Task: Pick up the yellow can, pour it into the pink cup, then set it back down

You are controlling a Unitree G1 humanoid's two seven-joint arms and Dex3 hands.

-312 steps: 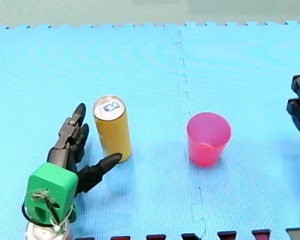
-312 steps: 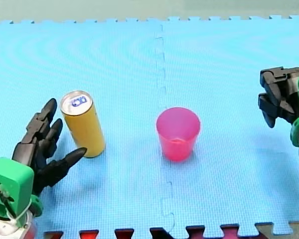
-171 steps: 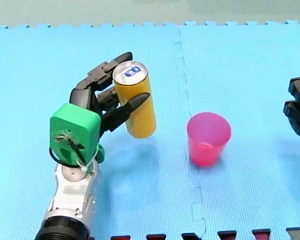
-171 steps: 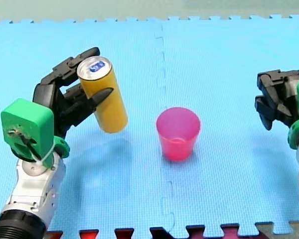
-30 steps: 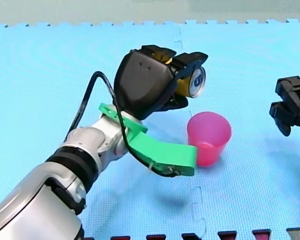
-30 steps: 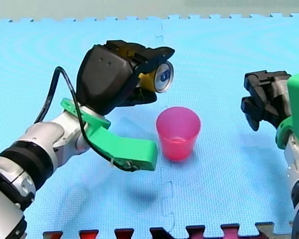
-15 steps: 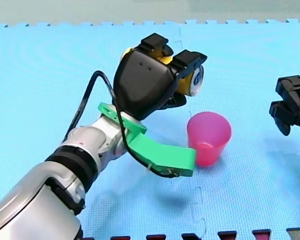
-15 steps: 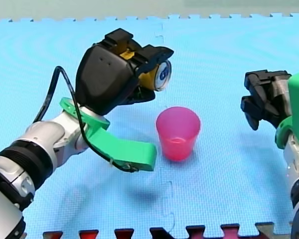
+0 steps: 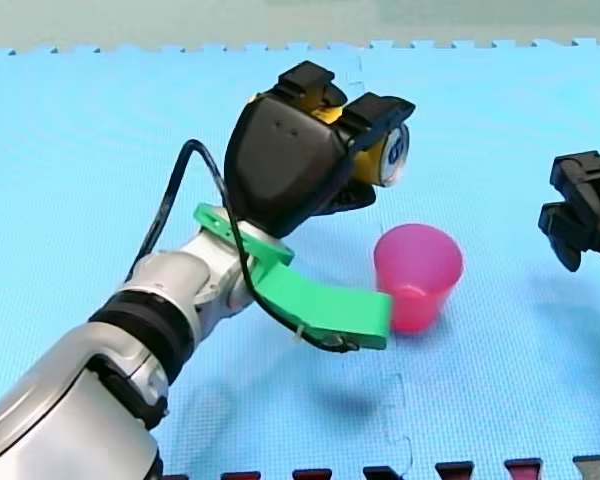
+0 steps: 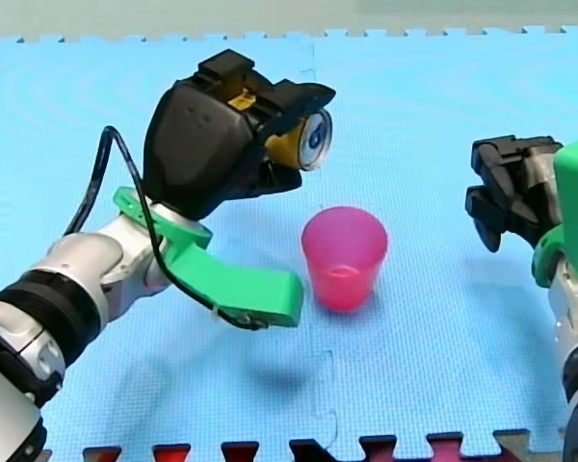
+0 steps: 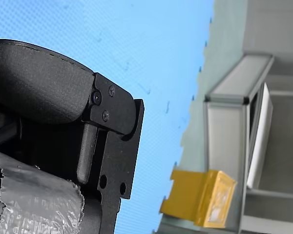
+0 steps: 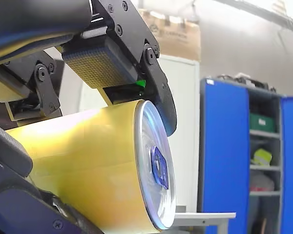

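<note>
My left hand is shut on the yellow can and holds it in the air on its side. The can's silver top faces right, above and just left of the pink cup. The cup stands upright on the blue mat, apart from the can. In the second wrist view the can lies between the left hand's black fingers, its lid turned sideways. My right hand hovers at the mat's right side, away from the cup, holding nothing.
The blue foam mat has a jigsaw seam running from back to front near the cup. Dark and red pieces line its front edge. Beyond the mat's edge stand a yellow box and a grey cabinet.
The left hand lifted the can off the mat, carried it right to the cup and tipped it sideways. Over the last second the can rose slightly. The right hand stayed put.
</note>
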